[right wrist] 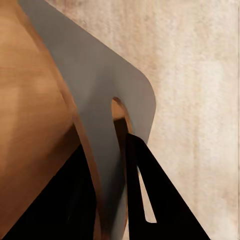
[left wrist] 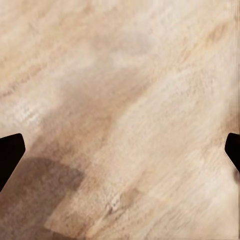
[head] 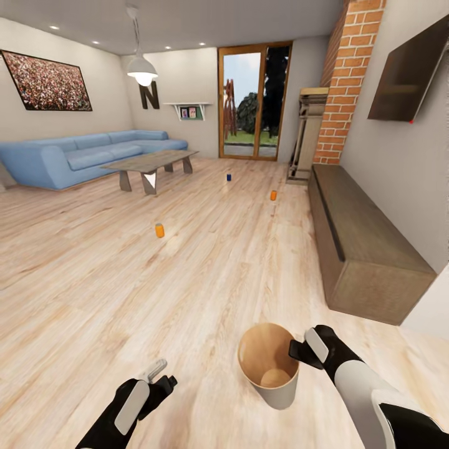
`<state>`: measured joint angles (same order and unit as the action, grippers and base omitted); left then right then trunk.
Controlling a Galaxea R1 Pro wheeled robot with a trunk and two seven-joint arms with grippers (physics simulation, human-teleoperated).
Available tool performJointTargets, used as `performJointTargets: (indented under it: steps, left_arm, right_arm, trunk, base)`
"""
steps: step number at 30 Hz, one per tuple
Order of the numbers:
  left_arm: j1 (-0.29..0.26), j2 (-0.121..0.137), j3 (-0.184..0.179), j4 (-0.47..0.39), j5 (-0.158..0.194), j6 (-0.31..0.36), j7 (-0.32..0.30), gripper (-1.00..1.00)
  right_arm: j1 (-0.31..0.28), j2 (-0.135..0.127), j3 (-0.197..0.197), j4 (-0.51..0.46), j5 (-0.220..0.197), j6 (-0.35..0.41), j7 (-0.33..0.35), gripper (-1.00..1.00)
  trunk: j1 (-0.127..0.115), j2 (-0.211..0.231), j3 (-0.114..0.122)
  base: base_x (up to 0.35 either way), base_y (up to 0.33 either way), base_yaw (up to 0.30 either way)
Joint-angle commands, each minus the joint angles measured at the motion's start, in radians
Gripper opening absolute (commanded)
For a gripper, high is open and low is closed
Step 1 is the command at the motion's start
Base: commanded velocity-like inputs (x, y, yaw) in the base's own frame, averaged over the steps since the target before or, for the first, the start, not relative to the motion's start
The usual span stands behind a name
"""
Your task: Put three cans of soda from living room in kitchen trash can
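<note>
Three soda cans stand apart on the living room's wood floor: an orange can [head: 160, 230] at mid-left, a dark blue can [head: 229, 177] farther back, and a second orange can [head: 273, 195] to the right. The trash can [head: 278, 393], pale grey outside and tan inside, hangs tilted low in front of me. My right gripper [head: 298, 350] is shut on its rim; in the right wrist view its fingers [right wrist: 150, 190] straddle the grey wall [right wrist: 100, 95]. My left gripper [head: 161, 375] hangs open over bare floor, with its dark fingertips [left wrist: 11, 152] spread wide.
A long blue sofa [head: 75, 156] and a low grey coffee table [head: 149, 163] stand at the back left. A long wooden bench [head: 362, 243] runs along the right wall below a TV [head: 408, 72]. A brick fireplace column [head: 346, 81] and glass doors [head: 254, 100] are at the back.
</note>
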<state>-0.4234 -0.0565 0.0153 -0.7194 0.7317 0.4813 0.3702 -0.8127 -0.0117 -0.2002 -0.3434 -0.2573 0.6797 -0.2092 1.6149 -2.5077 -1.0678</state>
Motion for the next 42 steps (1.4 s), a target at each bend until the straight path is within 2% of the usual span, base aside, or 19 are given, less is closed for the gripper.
performJointTargets:
  steps: [1,9,12,17,20,23,26,29,35,42]
  left_arm:
    - [0.0,0.0,0.0,0.0,0.0,0.0,0.0,1.0]
    - [0.0,0.0,0.0,0.0,0.0,0.0,-0.001,1.0]
    - [0.0,-0.001,-0.001,0.0,0.0,0.0,-0.002,1.0]
    - [0.0,0.001,-0.001,0.0,0.001,0.002,-0.028,1.0]
    - [0.0,0.004,0.0,0.001,0.001,0.002,-0.038,1.0]
    - [0.0,0.005,0.0,0.001,0.001,0.002,-0.039,1.0]
    - [0.0,0.006,0.0,0.001,0.001,0.003,-0.041,1.0]
    - [0.0,0.006,0.0,0.002,0.001,0.005,-0.041,1.0]
    - [0.008,0.007,0.0,0.003,-0.003,0.001,-0.037,1.0]
    - [0.018,0.007,-0.001,0.004,-0.003,-0.001,-0.036,1.0]
  right_arm:
    - [0.0,0.0,-0.002,0.0,-0.01,-0.002,0.005,-1.0]
    - [0.0,-0.004,-0.002,-0.005,-0.011,-0.001,0.016,-1.0]
    - [0.001,-0.004,-0.003,-0.028,-0.011,0.0,0.062,-1.0]
    - [0.004,-0.013,-0.002,-0.057,-0.005,0.028,0.263,-1.0]
    - [0.004,-0.015,-0.001,-0.059,-0.002,0.04,0.313,-1.0]
    - [0.004,-0.016,0.0,-0.058,-0.002,0.076,0.32,-1.0]
    - [0.003,-0.019,0.001,-0.06,0.0,0.233,0.324,-1.0]
    - [0.003,-0.027,0.001,-0.061,0.0,0.286,0.324,-1.0]
    - [0.003,-0.033,0.002,-0.061,0.0,0.301,0.322,-1.0]
    - [0.003,-0.033,0.002,-0.06,0.001,0.295,0.317,-1.0]
  trunk:
    - [0.0,0.0,0.004]
    - [-0.004,0.002,0.035]
    - [-0.005,0.003,0.047]
    - [-0.008,0.004,0.066]
    - [-0.009,0.005,0.078]
    - [-0.01,0.005,0.089]
    - [-0.012,0.006,0.101]
    - [-0.013,0.007,0.108]
    - [-0.013,0.007,0.108]
    - [-0.013,0.007,0.108]
  base:
    - [0.0,0.0,0.0]
    - [0.0,0.0,0.0]
    - [0.0,0.0,0.0]
    - [0.0,0.0,0.0]
    - [0.0,0.0,0.0]
    - [0.0,0.0,0.0]
    - [0.0,0.0,0.0]
    - [0.0,0.0,0.0]
    - [0.031,0.01,0.0]
    - [0.246,0.118,0.0]
